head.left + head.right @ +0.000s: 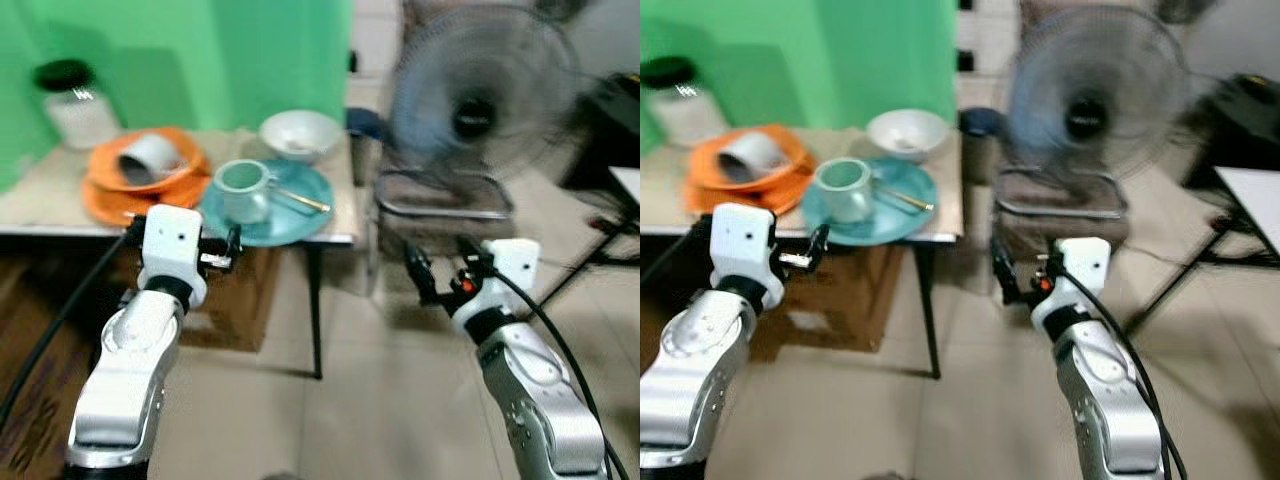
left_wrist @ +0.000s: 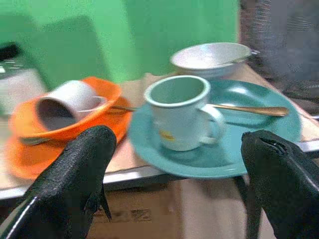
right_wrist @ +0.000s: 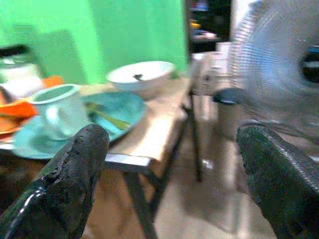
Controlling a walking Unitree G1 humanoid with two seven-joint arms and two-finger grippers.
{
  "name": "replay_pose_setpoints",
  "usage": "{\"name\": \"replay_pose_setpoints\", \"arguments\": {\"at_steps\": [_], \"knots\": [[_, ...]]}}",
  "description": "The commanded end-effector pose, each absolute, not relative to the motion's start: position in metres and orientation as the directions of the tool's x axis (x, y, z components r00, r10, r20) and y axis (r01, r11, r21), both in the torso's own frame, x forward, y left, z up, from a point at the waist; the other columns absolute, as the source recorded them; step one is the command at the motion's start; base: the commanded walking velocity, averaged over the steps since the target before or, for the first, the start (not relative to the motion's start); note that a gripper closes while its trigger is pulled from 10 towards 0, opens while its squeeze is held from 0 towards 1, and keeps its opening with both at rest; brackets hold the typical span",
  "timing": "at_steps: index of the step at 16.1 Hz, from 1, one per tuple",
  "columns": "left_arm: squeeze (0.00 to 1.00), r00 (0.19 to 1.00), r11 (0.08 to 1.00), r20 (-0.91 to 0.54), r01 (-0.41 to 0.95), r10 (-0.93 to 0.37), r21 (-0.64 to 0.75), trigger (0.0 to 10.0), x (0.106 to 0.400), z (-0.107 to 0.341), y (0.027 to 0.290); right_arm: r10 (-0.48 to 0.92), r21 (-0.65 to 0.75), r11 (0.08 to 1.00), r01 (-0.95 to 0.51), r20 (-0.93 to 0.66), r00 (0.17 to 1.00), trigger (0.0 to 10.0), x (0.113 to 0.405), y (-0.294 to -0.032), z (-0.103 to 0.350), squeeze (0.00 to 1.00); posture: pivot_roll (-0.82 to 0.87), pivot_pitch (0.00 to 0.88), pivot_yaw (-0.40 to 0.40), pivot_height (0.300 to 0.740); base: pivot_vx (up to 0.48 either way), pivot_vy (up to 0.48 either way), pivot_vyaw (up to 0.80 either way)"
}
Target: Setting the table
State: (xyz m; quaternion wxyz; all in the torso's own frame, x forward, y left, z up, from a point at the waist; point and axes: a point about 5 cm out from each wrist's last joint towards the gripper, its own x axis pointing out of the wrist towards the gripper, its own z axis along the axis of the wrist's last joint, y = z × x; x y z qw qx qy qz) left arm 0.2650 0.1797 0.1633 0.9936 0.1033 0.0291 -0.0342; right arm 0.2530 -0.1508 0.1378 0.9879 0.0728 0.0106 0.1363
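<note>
On the small table (image 1: 45, 190) lies a teal plate (image 1: 305, 222) carrying a teal mug (image 1: 243, 190) and a gold spoon (image 1: 302, 201). To its left are stacked orange dishes (image 1: 108, 203) with a white cup (image 1: 150, 158) tipped on its side. A white bowl (image 1: 300, 133) sits behind the plate. My left gripper (image 1: 183, 236) is open, just short of the table's front edge and facing the mug (image 2: 179, 117). My right gripper (image 1: 443, 268) hangs open over the floor, right of the table.
A glass jar (image 1: 70, 105) with a black lid stands at the table's back left, against a green wall. A cardboard box (image 1: 232, 300) sits under the table. A standing fan (image 1: 475, 110) is to the right, with dark furniture (image 1: 610, 130) beyond it.
</note>
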Motion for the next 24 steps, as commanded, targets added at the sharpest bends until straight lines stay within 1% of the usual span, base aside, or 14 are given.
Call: {"name": "replay_pose_setpoints", "arguments": {"at_steps": [1,4,6,10,14,15,16,18,20,21,24], "knots": [[0.0,0.994,0.972,-0.058,0.1,-0.09,0.211,10.0,0.2632,0.1648,0.176,0.292,0.149,0.945,-0.29,0.008,0.956,10.0,0.2534,-0.1532,0.1385,0.0,0.05,0.0,0.013,0.74,0.0,0.0,0.8],[0.0,0.993,0.968,-0.048,0.113,-0.105,0.223,10.0,0.2635,0.1678,0.1745,0.293,0.151,0.944,-0.292,0.015,0.956,10.0,0.2571,-0.1537,0.1385,0.0,0.05,0.0,0.013,0.74,0.0,0.0,0.8],[0.0,0.993,0.969,-0.05,0.119,-0.111,0.218,10.0,0.2627,0.167,0.1736,0.272,0.199,0.942,-0.27,0.016,0.962,10.0,0.2585,-0.1551,0.1381,0.0,0.06,0.0,0.005,0.74,0.255,0.0,0.0],[0.0,0.991,0.969,-0.056,0.128,-0.119,0.21,10.0,0.2625,0.1664,0.1725,0.224,0.244,0.945,-0.216,-0.008,0.974,10.0,0.2591,-0.1569,0.1341,0.0,0.06,0.0,0.004,0.74,0.308,0.0,0.0],[0.0,0.988,0.971,-0.074,0.144,-0.132,0.193,10.0,0.2619,0.1614,0.1728,0.222,0.181,0.959,-0.22,0.009,0.975,10.0,0.2581,-0.1537,0.1354,0.0,0.06,0.0,0.007,0.74,0.337,0.0,0.0],[0.0,0.987,0.969,-0.077,0.151,-0.139,0.194,10.0,0.2609,0.1601,0.1725,0.22,0.12,0.968,-0.22,0.01,0.975,10.0,0.2592,-0.1527,0.1362,0.0,0.06,0.0,0.007,0.74,0.337,0.0,0.0],[0.0,0.986,0.968,-0.08,0.156,-0.143,0.197,10.0,0.2606,0.1599,0.1723,0.233,0.09,0.968,-0.233,0.011,0.972,10.0,0.2603,-0.151,0.137,0.0,0.06,0.0,0.007,0.74,0.341,0.0,0.0],[0.0,0.986,0.966,-0.08,0.16,-0.147,0.201,10.0,0.2609,0.1605,0.1725,0.251,0.127,0.96,-0.248,-0.001,0.968,10.0,0.261,-0.1494,0.1356,0.0,0.06,0.0,0.007,0.74,0.345,0.0,0.49],[0.0,0.987,0.965,-0.074,0.158,-0.145,0.211,10.0,0.261,0.1622,0.1735,0.248,0.115,0.962,-0.247,0.009,0.969,10.0,0.2611,-0.1492,0.1361,0.0,0.06,0.0,0.005,0.74,0.345,0.0,0.8],[0.0,0.986,0.964,-0.074,0.159,-0.147,0.213,10.0,0.2608,0.1624,0.1734,0.257,0.107,0.961,-0.257,0.012,0.966,10.0,0.2612,-0.1481,0.1359,0.0,0.06,0.0,0.004,0.74,0.345,0.0,0.0],[0.0,0.985,0.962,-0.074,0.167,-0.154,0.218,10.0,0.2609,0.1629,0.1734,0.246,0.152,0.958,-0.245,0.01,0.969,10.0,0.2634,-0.1483,0.135,0.0,0.07,0.0,0.001,0.74,0.345,0.0,0.0]]}}
